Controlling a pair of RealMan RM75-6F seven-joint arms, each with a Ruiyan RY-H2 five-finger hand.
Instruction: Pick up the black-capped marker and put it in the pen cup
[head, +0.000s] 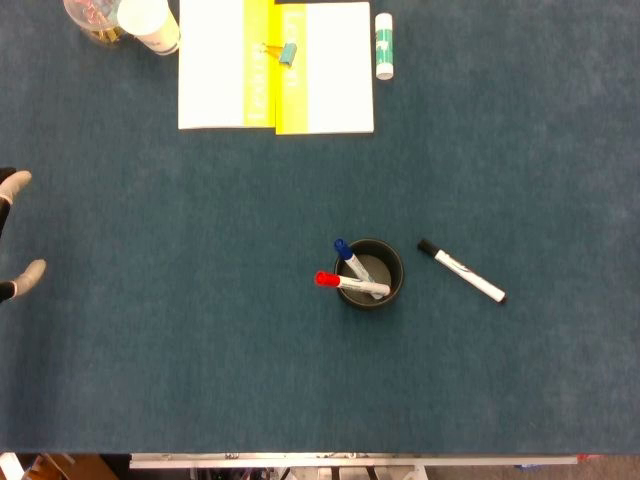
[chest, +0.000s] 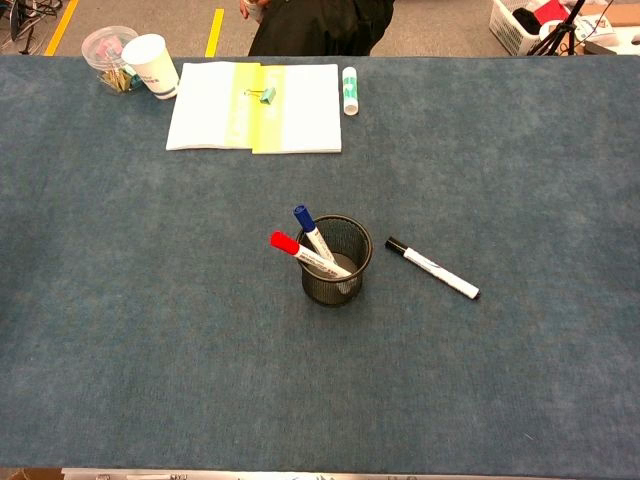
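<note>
Marker with black cap and white barrel (head: 461, 270) lies flat on the blue felt table (head: 200, 350), just right of the black mesh pen cup (head: 370, 274), apart from it. Red-capped marker (head: 350, 283) and blue-capped marker (head: 352, 262) lean in the cup. Left hand (head: 16, 235) shows only fingertips, spread, grasping nothing; right hand is out of sight.

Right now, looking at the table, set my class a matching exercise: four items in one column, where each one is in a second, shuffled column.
Things
1. black-capped marker
2. red-capped marker
3. glue stick
4. binder clip

Places
A. on the open notebook
B. standing in the pen cup
C. lying flat on the table, right of the cup
D. beside the notebook's right edge

Pairs: 1-C, 2-B, 3-D, 4-A
</note>
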